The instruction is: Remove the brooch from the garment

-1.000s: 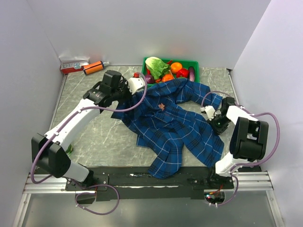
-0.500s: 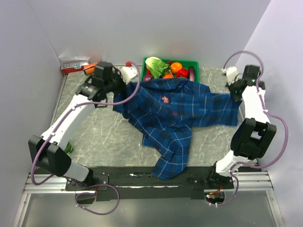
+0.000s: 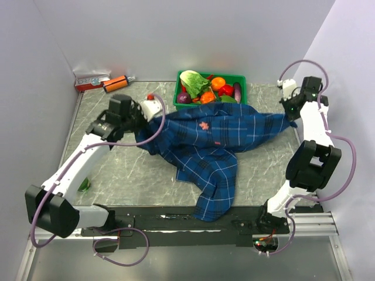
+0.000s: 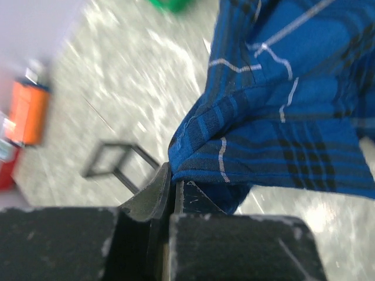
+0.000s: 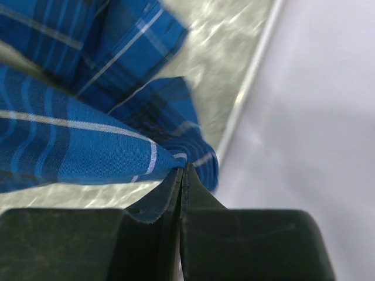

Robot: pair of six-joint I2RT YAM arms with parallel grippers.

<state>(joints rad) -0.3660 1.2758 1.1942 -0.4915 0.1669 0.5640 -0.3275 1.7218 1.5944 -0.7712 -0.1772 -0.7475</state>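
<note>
Pulled wider since before, the garment (image 3: 222, 132) stretches left-right between left gripper (image 4: 173, 178) and right gripper (image 5: 182, 171), both clamped on it.

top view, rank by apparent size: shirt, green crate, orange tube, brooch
1. shirt
2. green crate
3. orange tube
4. brooch, a tiny speck on the shirt

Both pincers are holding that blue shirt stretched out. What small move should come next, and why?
Probably lower the garment flat onto the table. The left pincer and right pincer are both shut on its edges, holding it stretched, with the brooch facing up mid-cloth. Neither is free to pick it; once it lies flat, one could let go and reach.
</note>
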